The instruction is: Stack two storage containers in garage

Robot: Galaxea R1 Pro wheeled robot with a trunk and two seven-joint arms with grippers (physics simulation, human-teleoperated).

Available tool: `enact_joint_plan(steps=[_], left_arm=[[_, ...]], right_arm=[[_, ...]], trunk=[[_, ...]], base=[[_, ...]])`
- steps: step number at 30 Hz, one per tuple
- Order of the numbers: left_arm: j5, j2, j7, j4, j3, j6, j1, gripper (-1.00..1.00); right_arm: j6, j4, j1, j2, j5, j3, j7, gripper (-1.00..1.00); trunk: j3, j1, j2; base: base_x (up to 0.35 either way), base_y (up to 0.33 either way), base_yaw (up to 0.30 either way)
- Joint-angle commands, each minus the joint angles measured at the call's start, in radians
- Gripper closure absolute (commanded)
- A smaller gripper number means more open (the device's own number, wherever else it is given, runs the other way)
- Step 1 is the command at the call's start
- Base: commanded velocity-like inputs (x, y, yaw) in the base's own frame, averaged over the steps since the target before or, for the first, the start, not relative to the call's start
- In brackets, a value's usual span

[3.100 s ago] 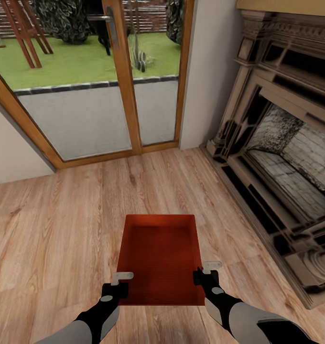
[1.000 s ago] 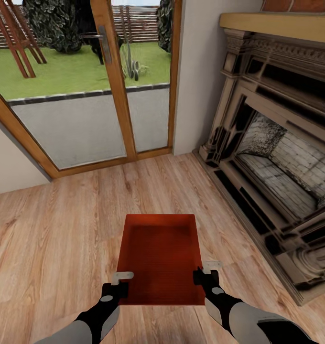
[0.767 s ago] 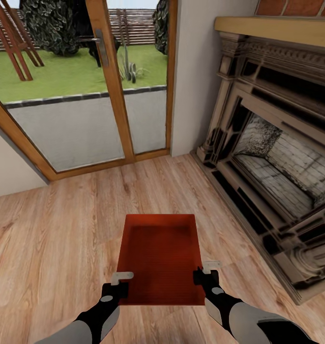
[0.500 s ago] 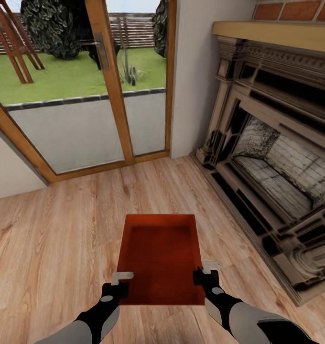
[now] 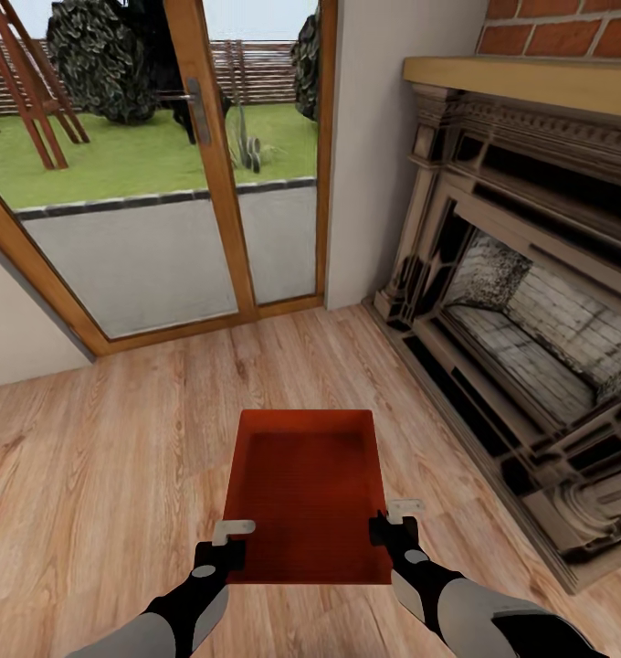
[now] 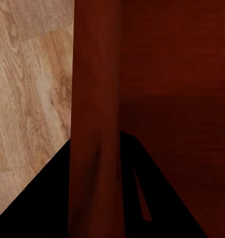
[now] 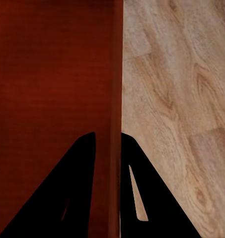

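One red-orange open-top storage container point(image 5: 306, 493) hangs in front of me above the light wood-plank floor point(image 5: 110, 439), and it is empty. My left gripper point(image 5: 230, 535) is shut on its left wall, which passes between the dark fingers in the left wrist view point(image 6: 95, 148). On the opposite side my right gripper point(image 5: 394, 516) is shut on the right wall, a thin red edge point(image 7: 115, 124) clamped between its two black fingers.
A glazed wooden door point(image 5: 201, 146) with a handle looks out on a lawn ahead and to the left. A white wall pier point(image 5: 384, 137) stands beside it. A large ornate fireplace point(image 5: 521, 302) with a brick chimney breast runs along the right, jutting onto the floor.
The whole view has shifted: door and fireplace have slid left and down a little and more brick shows above the mantel. The container and both grippers hold the same place in the picture.
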Motion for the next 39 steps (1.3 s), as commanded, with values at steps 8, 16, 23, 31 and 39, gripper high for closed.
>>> enact_joint_plan(steps=[8,16,23,31,39], left_arm=[[-0.001,0.000,0.019,-0.001,0.027,-0.006,-0.001,1.00],[-0.001,-0.001,0.019,-0.001,0.026,-0.006,-0.001,1.00],[-0.001,-0.001,0.020,-0.001,0.026,-0.006,-0.001,1.00],[-0.001,-0.001,0.019,-0.001,0.026,-0.006,-0.001,1.00],[-0.001,-0.001,0.019,-0.001,0.026,-0.006,-0.001,1.00]], right_arm=[[-0.006,0.003,0.000,-0.002,-0.016,-0.021,-0.007,1.00],[-0.006,0.003,0.000,-0.002,-0.016,-0.022,-0.007,1.00],[-0.006,0.003,0.000,-0.002,-0.015,-0.022,-0.007,1.00],[-0.005,0.006,0.000,-0.003,-0.022,-0.023,-0.008,1.00],[-0.005,0.006,0.000,-0.003,-0.024,-0.023,-0.008,1.00]], trunk=[[0.012,0.000,-0.001],[0.025,0.000,-0.001],[0.037,0.000,-0.001],[0.050,0.000,-0.001],[0.063,0.000,-0.001]], base=[[0.000,0.000,0.000],[0.000,0.000,0.000],[0.000,0.000,0.000],[0.000,0.000,0.000],[0.000,0.000,0.000]])
